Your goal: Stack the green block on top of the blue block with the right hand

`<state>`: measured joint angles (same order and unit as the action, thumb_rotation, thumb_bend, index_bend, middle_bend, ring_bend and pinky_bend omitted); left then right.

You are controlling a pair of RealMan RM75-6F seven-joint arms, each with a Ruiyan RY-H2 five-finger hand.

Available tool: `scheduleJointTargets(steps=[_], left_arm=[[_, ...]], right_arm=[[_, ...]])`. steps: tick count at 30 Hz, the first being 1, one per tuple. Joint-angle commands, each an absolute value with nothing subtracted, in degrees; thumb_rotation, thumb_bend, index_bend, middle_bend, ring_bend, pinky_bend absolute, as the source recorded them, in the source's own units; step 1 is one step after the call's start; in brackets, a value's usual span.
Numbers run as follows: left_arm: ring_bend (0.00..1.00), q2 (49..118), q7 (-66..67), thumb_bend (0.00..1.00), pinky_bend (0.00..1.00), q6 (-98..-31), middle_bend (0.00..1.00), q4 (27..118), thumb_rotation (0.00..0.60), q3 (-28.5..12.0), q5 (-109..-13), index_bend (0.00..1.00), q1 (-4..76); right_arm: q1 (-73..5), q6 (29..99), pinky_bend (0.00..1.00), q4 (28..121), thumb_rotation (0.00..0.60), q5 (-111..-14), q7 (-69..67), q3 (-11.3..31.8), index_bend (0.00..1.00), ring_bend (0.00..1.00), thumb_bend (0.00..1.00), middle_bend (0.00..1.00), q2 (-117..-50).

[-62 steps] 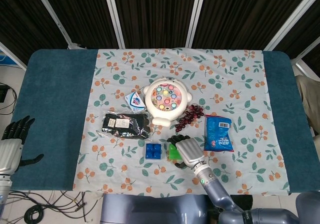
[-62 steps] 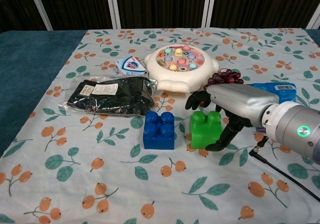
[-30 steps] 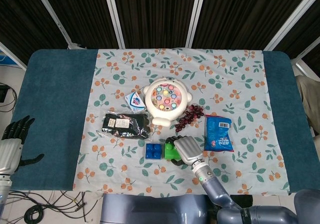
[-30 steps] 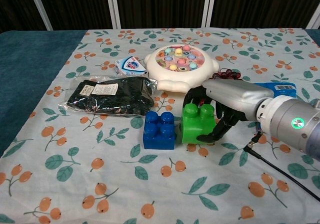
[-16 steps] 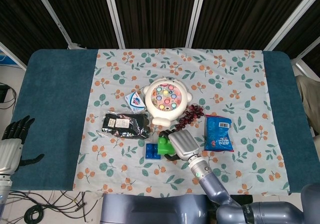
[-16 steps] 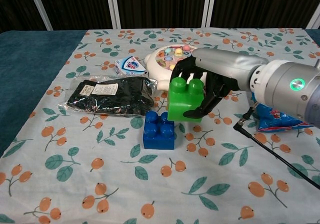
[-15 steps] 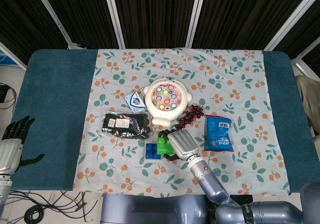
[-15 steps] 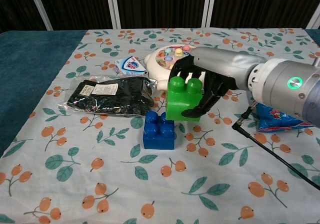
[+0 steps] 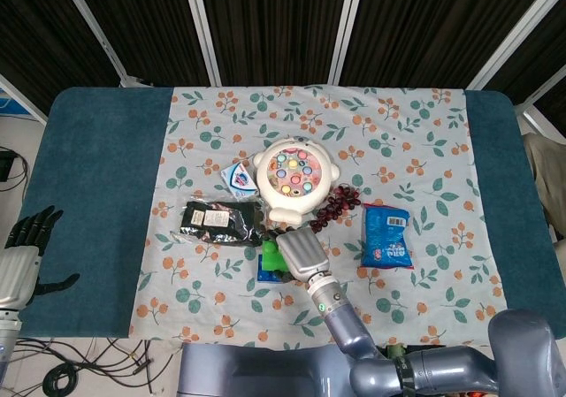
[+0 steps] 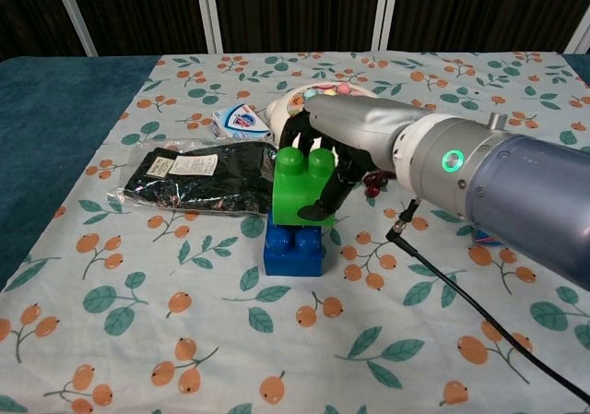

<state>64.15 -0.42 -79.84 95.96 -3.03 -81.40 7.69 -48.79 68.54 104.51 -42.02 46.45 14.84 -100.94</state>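
The green block [image 10: 297,186] is gripped by my right hand [image 10: 324,158], whose dark fingers wrap its back and right side. It sits directly over the blue block [image 10: 293,248] on the flowered cloth, its base at the blue block's studs; I cannot tell whether it is pressed home. In the head view most of the green block shows at my right hand's left, covering part of the blue block [image 9: 264,271]. My left hand [image 9: 19,255] hangs off the table's left edge, fingers spread, holding nothing.
A black packet [image 10: 206,176] lies left of the blocks. A white fishing toy [image 9: 294,178], a small blue-white sachet [image 10: 238,120] and dark grapes [image 9: 334,206] sit behind them. A blue snack bag [image 9: 386,235] lies to the right. A black cable [image 10: 461,294] trails from my right wrist.
My right hand carried the green block up off the cloth and leftward; it has now come down over the blue block. The left hand stayed still.
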Motion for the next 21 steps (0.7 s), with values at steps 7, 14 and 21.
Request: scheduleJointTargets(steps=[7, 14, 21], left_arm=[[0.00, 63.7, -1.1, 0.04, 0.00, -79.6, 0.00, 96.2, 0.600, -3.0, -81.4, 0.00, 7.7], [0.00, 63.6, -1.4, 0.04, 0.00, -79.6, 0.00, 96.4, 0.600, -2.9, -81.4, 0.00, 7.7], [0.00, 63.5, -1.7, 0.04, 0.00, -79.4, 0.00, 96.4, 0.600, -2.9, -81.5, 0.00, 7.8]], right_arm=[[-51.5, 70.5, 0.47, 102.4, 0.600, -38.6, 50.3, 15.7, 0.56, 0.47, 0.59, 0.51, -103.9], [-53.2, 70.3, 0.47, 101.8, 0.600, -36.7, 51.9, 16.0, 0.56, 0.47, 0.59, 0.51, -104.5], [-54.1, 69.9, 0.47, 101.6, 0.600, -35.6, 52.5, 15.8, 0.56, 0.47, 0.59, 0.51, -103.9]])
